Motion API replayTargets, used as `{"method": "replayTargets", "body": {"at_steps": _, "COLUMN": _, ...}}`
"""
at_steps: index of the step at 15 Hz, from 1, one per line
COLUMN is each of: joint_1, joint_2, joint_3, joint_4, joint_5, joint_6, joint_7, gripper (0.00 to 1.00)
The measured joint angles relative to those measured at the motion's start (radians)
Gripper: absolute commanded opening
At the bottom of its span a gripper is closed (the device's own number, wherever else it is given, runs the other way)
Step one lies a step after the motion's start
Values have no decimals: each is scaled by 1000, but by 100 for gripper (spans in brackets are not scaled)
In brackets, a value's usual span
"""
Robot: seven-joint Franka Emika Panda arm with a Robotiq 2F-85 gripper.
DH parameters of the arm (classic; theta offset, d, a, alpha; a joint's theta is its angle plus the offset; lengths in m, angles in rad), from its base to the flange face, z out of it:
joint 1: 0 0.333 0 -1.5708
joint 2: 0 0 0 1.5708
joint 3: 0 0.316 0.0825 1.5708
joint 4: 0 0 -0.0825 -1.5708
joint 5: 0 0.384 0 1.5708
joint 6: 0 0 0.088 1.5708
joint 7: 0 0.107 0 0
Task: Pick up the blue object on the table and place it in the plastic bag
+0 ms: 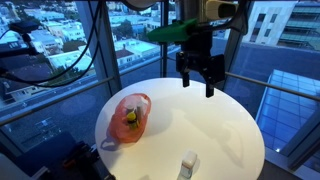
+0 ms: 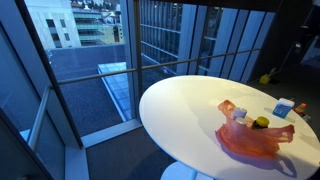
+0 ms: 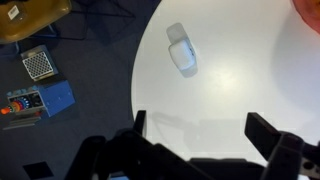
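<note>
The blue object is a small pale blue-and-white block lying on the round white table point(image 1: 215, 130). It shows in both exterior views point(image 1: 189, 162) point(image 2: 284, 107) and in the wrist view point(image 3: 182, 50). The plastic bag point(image 1: 130, 117) point(image 2: 255, 141) is orange-red and translucent, lies on the table, and holds a yellow-green item. Only a corner of it shows in the wrist view point(image 3: 308, 8). My gripper point(image 1: 200, 78) point(image 3: 200, 128) hangs open and empty above the table, apart from both the block and the bag.
The table edge point(image 3: 140, 70) curves through the wrist view. On the dark floor beyond it lie a blue box point(image 3: 55, 97), a checkered pad point(image 3: 37, 65) and a yellow object point(image 3: 30, 15). Glass windows and railings surround the table point(image 2: 150, 50).
</note>
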Motion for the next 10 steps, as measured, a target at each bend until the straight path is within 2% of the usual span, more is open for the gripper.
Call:
{"method": "replayTargets", "body": {"at_steps": 7, "joint_1": 0, "joint_2": 133, "joint_3": -8, "joint_4": -24, "joint_5": 0, "joint_6": 53, "joint_7": 0, "gripper": 100}}
{"method": "replayTargets", "body": {"at_steps": 10, "joint_1": -1, "joint_2": 187, "joint_3": -22, "joint_4": -80, "joint_5": 0, "joint_6": 153, "joint_7": 23, "gripper": 100}}
